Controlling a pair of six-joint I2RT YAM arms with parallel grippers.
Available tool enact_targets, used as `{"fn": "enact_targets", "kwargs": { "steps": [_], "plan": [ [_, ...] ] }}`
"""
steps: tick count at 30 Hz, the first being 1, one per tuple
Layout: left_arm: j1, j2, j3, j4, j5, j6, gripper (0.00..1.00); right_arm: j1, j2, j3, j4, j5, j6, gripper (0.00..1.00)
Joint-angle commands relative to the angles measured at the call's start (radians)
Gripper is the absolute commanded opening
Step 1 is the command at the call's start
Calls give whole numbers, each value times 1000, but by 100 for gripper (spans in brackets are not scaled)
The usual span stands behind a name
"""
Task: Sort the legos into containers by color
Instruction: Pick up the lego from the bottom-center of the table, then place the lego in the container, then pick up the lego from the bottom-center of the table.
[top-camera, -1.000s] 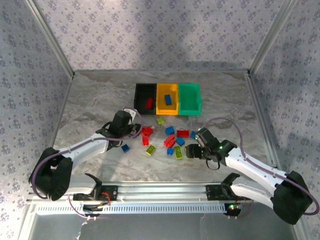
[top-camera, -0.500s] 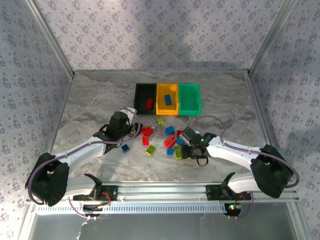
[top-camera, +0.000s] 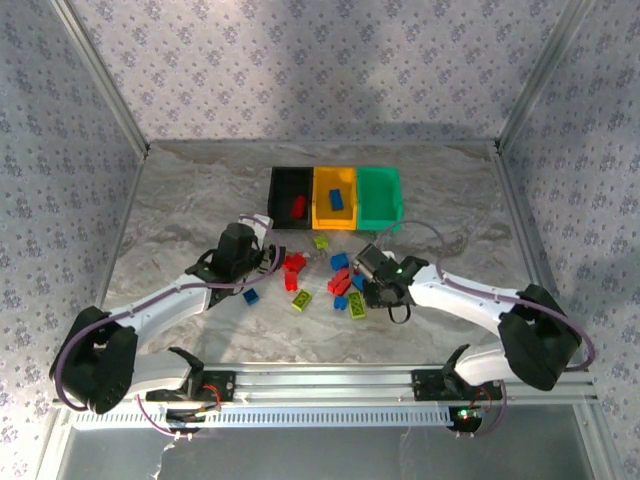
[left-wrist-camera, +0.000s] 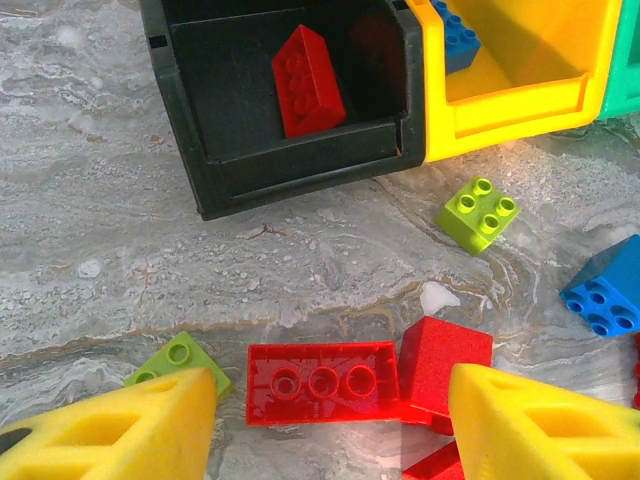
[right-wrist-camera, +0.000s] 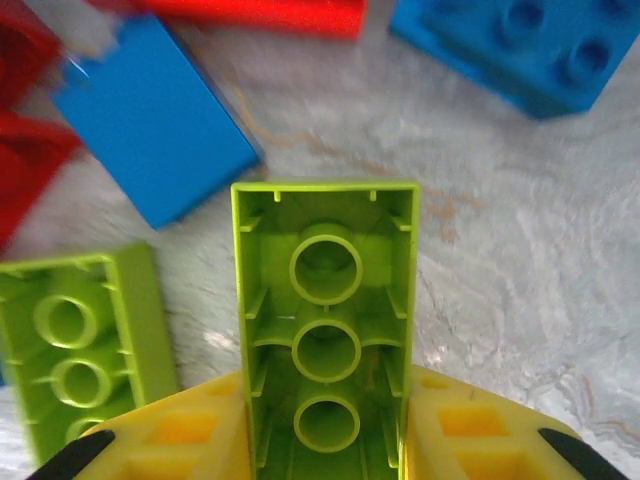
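Three containers stand in a row at the back: black (top-camera: 291, 224), orange-yellow (top-camera: 334, 222) and green (top-camera: 380, 216). The black one holds a red lego (left-wrist-camera: 307, 80), the orange-yellow one a blue lego (left-wrist-camera: 455, 35). Loose red, blue and yellow-green legos (top-camera: 340, 276) lie scattered in front of them. My left gripper (left-wrist-camera: 330, 410) stands open above the table, tilted towards an upside-down red brick (left-wrist-camera: 320, 382), which lies ahead of its fingers, untouched. My right gripper (right-wrist-camera: 325, 440) is shut on a yellow-green brick (right-wrist-camera: 325, 300), hollow underside facing the camera, at the pile's right edge (top-camera: 372, 285).
A second yellow-green brick (right-wrist-camera: 80, 330) lies just left of the held one, with blue bricks (right-wrist-camera: 160, 120) beyond. Another red brick (left-wrist-camera: 445, 362) touches the one ahead of my left gripper. A small green brick (left-wrist-camera: 478, 213) sits before the orange-yellow bin. Patterned walls enclose the marbled table (top-camera: 180, 210).
My right arm swung left into the pile and its jaws closed on the yellow-green brick. The left arm has barely moved and stays open.
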Motion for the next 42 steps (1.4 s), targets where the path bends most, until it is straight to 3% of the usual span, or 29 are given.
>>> {"fn": "enact_targets", "kwargs": {
  "steps": [1,6,10,18,24,29,35,42],
  "plan": [
    [5,12,16,14,10,-9,63,-50,-63,72,-7,62,-36,33],
    [5,8,14,8,-1,-8,63,-212,-62,105,198,-34,-125,34],
    [6,3,14,6,-9,-8,63,-336,97,243,221,-116,-189,34],
    [4,-3,7,12,-5,-15,63,-425,544,738,25,-189,-332,33],
    [7,-12,6,0,-37,-4,63,-438,645,859,-21,-144,-340,48],
    [6,-19,3,0,-36,-5,63,-420,576,795,8,-135,-346,62],
    [6,-17,5,-10,-53,-11,63,-289,399,619,6,-129,-364,60],
    [14,-2,12,-20,-65,-27,62,-104,167,262,44,-96,-246,60]
  ]
}}
